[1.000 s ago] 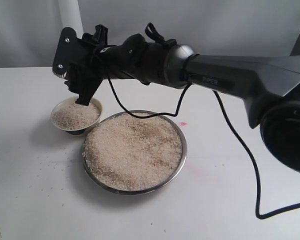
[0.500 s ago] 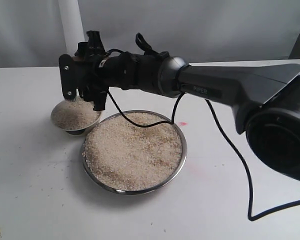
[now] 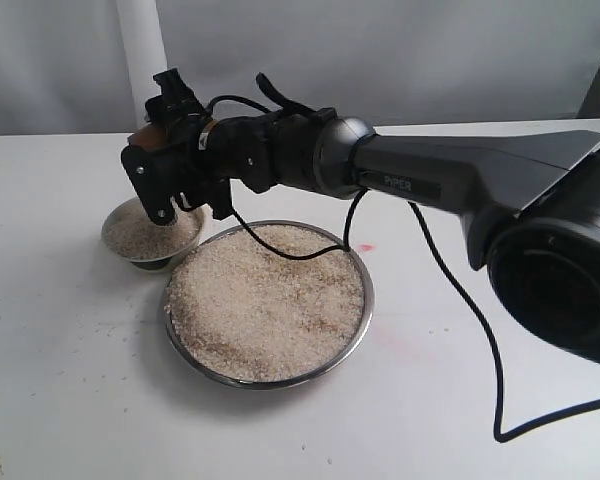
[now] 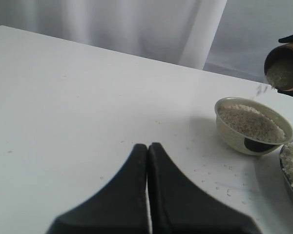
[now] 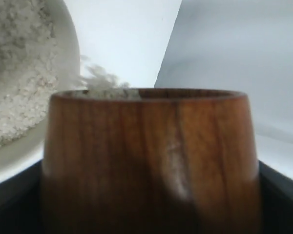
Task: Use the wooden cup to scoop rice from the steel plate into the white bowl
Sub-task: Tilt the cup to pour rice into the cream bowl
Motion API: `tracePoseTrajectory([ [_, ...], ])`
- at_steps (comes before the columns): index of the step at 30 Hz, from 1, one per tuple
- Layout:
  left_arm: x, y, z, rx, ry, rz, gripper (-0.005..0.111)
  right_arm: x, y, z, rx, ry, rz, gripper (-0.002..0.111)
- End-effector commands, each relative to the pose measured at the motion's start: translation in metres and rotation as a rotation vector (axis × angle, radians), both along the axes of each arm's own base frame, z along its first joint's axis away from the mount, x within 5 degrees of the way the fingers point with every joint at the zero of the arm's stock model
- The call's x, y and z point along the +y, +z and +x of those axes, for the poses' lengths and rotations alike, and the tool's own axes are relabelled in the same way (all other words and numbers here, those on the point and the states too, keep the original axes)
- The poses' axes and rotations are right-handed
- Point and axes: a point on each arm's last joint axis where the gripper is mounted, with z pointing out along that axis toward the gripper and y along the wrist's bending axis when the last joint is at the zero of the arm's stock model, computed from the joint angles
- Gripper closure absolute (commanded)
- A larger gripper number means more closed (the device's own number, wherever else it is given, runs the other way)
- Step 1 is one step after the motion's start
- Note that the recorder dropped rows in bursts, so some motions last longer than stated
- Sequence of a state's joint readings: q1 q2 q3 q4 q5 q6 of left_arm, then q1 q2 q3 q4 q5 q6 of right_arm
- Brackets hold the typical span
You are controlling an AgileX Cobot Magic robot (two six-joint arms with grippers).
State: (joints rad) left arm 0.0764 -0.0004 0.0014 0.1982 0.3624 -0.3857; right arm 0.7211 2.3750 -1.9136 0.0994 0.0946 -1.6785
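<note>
The wooden cup (image 5: 149, 161) sits clamped between the jaws of the right gripper (image 3: 180, 170). It is tipped above the white bowl (image 4: 230, 134), and rice (image 4: 283, 72) spills from its mouth toward the bowl. The steel plate (image 3: 366, 300), heaped with rice, lies just beside the bowl. The left gripper (image 4: 147, 146) is closed and empty over the table (image 4: 78, 97).

White table (image 3: 70, 400); small pink smudge (image 3: 365, 247) on it; white post (image 3: 140, 40), grey backdrop (image 3: 430, 50) behind.
</note>
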Motion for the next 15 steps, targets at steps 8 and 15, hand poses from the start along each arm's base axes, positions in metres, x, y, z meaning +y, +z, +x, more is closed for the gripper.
tracePoseTrajectory([
  [8,-0.0006,0.0010,0.0002,-0.008,-0.007,-0.008,0.107,0.0033,0.0098,-0.0015,-0.147,0.076,-0.106,0.108],
  [15,-0.0006,0.0010,0.0002,-0.008,-0.007,-0.008,0.107,0.0044,0.0130,-0.0006,-0.209,0.097,-0.118,0.108],
])
